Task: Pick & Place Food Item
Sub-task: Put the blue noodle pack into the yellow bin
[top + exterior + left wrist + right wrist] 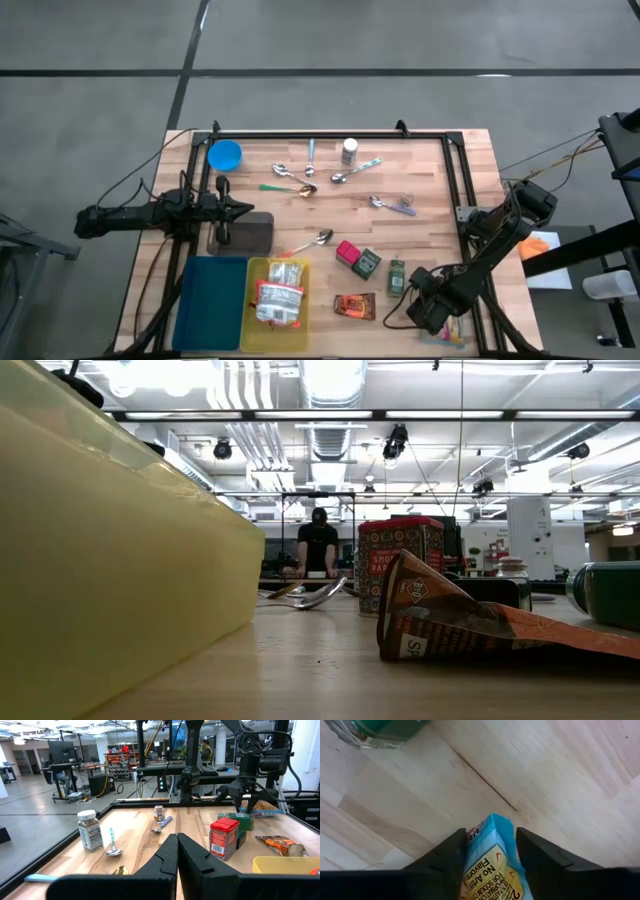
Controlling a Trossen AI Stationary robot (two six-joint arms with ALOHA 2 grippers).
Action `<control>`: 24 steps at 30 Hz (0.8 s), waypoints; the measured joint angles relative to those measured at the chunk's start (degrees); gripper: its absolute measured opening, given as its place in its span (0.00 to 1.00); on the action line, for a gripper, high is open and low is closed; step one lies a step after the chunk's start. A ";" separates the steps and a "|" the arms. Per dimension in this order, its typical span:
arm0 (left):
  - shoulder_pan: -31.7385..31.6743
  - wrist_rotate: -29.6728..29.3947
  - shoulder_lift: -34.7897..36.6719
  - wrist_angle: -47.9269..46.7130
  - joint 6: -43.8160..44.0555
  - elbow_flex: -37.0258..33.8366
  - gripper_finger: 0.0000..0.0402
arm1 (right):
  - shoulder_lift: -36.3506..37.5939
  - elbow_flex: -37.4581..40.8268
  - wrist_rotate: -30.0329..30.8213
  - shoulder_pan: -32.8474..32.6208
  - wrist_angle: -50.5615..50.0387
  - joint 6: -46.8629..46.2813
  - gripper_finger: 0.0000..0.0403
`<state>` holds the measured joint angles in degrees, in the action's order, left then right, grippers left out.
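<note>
the blue snack packet (492, 865) sits between the right gripper (490, 857) fingers, which are closing on it at the table (560, 765). if the hold is only on the thin edge, it may slip. the left gripper (176, 857) is clenched, empty.

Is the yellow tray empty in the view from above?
No, the yellow tray already holds two food packets, lying one after the other along its length.
</note>
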<state>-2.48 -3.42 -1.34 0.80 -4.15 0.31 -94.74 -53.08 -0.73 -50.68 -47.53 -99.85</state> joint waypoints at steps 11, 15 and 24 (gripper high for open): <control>0.01 -0.01 0.00 0.00 -0.01 -0.01 0.03 | 0.00 0.07 0.02 0.02 -0.02 0.00 0.04; 0.02 -0.02 0.00 0.00 -0.01 -0.01 0.03 | 0.00 0.07 0.06 0.02 -0.02 0.00 0.03; 0.01 -0.02 0.00 0.00 0.01 0.00 0.03 | 1.63 -0.27 2.01 0.02 -2.81 -0.09 0.03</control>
<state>-2.47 -3.44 -1.34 0.80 -4.14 0.31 -93.11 -53.35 1.28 -50.65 -50.35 -99.94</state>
